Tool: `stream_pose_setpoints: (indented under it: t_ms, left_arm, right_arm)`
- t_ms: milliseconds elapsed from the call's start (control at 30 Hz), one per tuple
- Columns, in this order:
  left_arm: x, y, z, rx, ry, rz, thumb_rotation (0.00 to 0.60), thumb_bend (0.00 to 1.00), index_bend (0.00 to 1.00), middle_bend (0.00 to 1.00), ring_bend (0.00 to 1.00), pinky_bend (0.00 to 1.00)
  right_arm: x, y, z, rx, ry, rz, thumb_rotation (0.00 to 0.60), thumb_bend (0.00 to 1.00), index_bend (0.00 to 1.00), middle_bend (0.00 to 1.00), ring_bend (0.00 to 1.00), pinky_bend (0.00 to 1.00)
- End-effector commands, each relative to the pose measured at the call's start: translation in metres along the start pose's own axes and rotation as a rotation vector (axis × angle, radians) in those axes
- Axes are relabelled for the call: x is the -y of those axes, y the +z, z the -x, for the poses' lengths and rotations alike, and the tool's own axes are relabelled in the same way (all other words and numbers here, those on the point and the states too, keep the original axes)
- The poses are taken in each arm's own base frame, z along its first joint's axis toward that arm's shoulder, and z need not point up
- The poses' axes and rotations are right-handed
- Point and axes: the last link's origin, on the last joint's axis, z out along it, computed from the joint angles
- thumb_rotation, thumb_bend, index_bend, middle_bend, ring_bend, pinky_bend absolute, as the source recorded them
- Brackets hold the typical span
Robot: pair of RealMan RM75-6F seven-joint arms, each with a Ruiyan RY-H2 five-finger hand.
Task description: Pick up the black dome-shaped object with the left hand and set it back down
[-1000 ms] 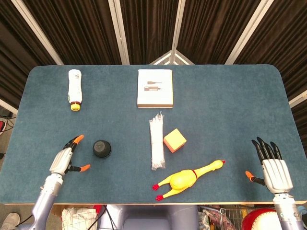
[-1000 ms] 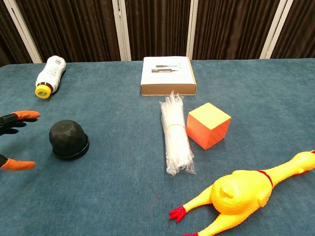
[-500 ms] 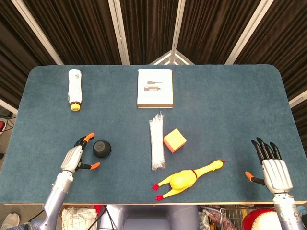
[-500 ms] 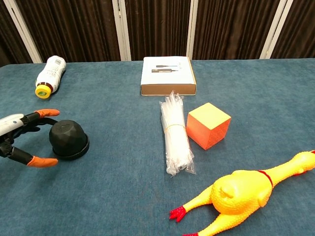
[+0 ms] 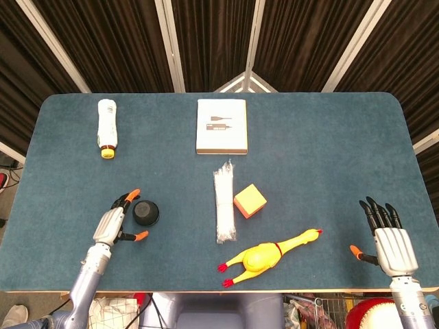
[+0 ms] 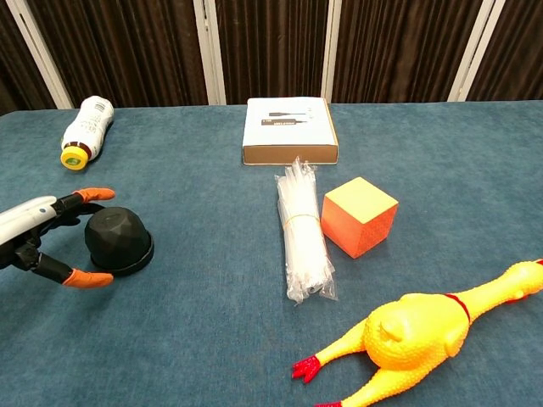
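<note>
The black dome-shaped object [image 5: 146, 212] [image 6: 119, 241] sits on the blue table, left of centre and near the front. My left hand [image 5: 114, 223] [image 6: 38, 237] lies just to its left with fingers spread, one orange fingertip [image 6: 95, 195] reaching past the dome's far side and the thumb tip [image 6: 88, 278] by its near side. I see a small gap between hand and dome; it holds nothing. My right hand [image 5: 389, 240] rests open at the front right corner, far from the dome.
A white bottle [image 5: 106, 127] lies at the back left, a flat white box [image 5: 221, 126] at back centre. A plastic-wrapped bundle [image 5: 223, 204], an orange cube [image 5: 250, 201] and a yellow rubber chicken [image 5: 266, 256] occupy the middle front.
My left hand has slid right toward the dome, its fingers now flanking it. The dome and my right hand have not moved.
</note>
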Motion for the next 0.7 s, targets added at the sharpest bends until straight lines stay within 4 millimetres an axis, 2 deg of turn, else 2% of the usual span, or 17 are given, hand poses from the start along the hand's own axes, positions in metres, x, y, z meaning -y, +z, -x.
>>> stream_pose_setpoints:
  t_ms: [33,700]
  left_arm:
    - [0.0005,0.0005,0.0021,0.007,0.005,-0.002,0.600,0.16,0.06,0.15,0.00,0.00]
    - [0.0002,0.0103,0.0086,-0.007,0.015,-0.008,0.600,0.31,0.07,0.20,0.00,0.00]
  right_arm:
    - [-0.0002,-0.0001,0.0000,0.001,0.001,0.001,0.600,0.19,0.02,0.03,0.12,0.00]
    - [0.0015,0.0021,0.0050,0.024,0.002,0.000,0.600,0.19,0.02,0.03,0.12,0.00]
